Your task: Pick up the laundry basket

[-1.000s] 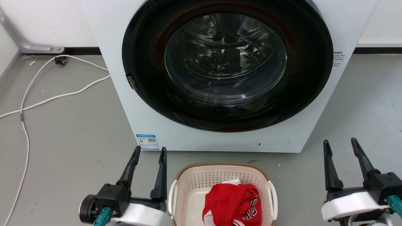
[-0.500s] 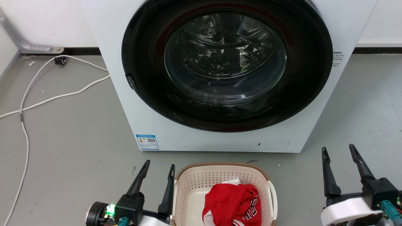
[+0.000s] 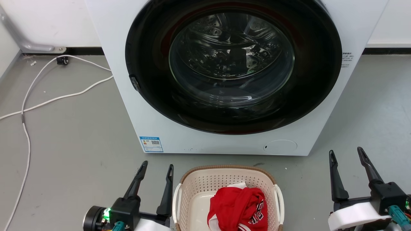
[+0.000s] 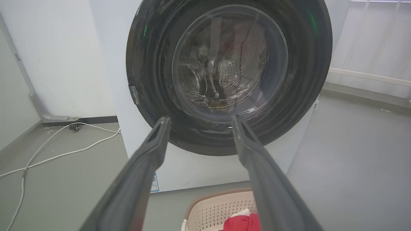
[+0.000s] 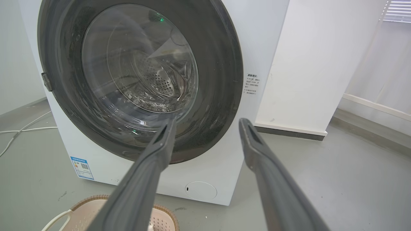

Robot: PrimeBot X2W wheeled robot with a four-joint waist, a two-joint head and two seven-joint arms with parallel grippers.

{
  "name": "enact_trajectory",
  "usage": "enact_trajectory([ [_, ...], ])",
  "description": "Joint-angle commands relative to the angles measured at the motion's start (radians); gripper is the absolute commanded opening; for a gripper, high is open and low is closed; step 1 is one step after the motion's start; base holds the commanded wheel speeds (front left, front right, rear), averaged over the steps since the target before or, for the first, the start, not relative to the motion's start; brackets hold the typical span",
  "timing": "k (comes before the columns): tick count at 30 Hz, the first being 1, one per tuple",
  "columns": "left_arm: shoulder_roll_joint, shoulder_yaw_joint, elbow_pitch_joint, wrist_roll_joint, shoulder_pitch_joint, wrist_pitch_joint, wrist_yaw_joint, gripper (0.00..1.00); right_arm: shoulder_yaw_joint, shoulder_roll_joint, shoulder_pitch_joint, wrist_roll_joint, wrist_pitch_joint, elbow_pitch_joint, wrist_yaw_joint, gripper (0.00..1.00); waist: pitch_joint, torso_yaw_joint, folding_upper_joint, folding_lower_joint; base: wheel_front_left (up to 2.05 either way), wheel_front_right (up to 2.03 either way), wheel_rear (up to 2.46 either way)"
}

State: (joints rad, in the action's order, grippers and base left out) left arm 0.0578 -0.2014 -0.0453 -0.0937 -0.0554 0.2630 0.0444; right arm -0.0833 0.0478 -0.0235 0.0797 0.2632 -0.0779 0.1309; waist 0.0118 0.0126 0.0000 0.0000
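Note:
The laundry basket (image 3: 205,183) is cream with a brown woven-look rim and white side handles. It stands on the grey floor at the bottom centre of the head view, with a red garment (image 3: 239,207) inside. My left gripper (image 3: 157,165) is open just left of the basket's left handle, apart from it. My right gripper (image 3: 345,150) is open well to the right of the basket. In the left wrist view the basket (image 4: 213,207) lies below that open gripper (image 4: 200,119). In the right wrist view the basket (image 5: 85,208) sits at the lower left of that open gripper (image 5: 208,121).
A white front-loading washer (image 3: 321,122) with a shut dark round door stands right behind the basket. A white cable (image 3: 48,102) runs over the floor at the left. A white pillar (image 5: 314,64) rises right of the washer.
My left gripper has dropped back toward the bottom edge and ended close beside the basket's left handle. My right gripper has lowered slightly. The basket has not moved.

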Motion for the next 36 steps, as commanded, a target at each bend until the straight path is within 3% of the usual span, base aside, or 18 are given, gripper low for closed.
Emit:
enact_trajectory([
  [1,0.0,0.003,-0.001,0.001,-0.009,0.003,0.006,1.0,0.002,0.004,0.001,0.0,0.002,0.0,0.0,1.0,0.0,0.0,0.0,0.0,0.0,0.0,0.0],
  [16,-0.007,0.023,-0.011,0.013,-0.007,0.003,0.043,1.0,0.011,0.004,0.008,-0.006,0.002,-0.008,0.0,1.0,0.011,-0.007,0.0,0.0,0.0,0.0,0.0],
  [21,-0.007,0.024,-0.058,-0.03,0.007,0.003,0.058,1.0,0.019,0.004,0.015,-0.005,0.002,-0.012,0.0,1.0,0.03,-0.011,0.0,0.0,0.0,0.0,0.0],
  [29,-0.007,0.043,-0.109,-0.026,0.061,0.003,0.067,1.0,0.035,0.004,0.065,0.012,-0.012,-0.054,0.0,1.0,0.143,-0.028,0.0,0.0,0.0,0.0,0.0],
  [36,0.024,0.058,-0.236,-0.033,0.199,0.003,0.079,1.0,0.063,0.004,0.182,-0.003,-0.068,-0.134,0.0,1.0,0.319,-0.048,0.0,0.0,0.0,0.0,0.0],
])
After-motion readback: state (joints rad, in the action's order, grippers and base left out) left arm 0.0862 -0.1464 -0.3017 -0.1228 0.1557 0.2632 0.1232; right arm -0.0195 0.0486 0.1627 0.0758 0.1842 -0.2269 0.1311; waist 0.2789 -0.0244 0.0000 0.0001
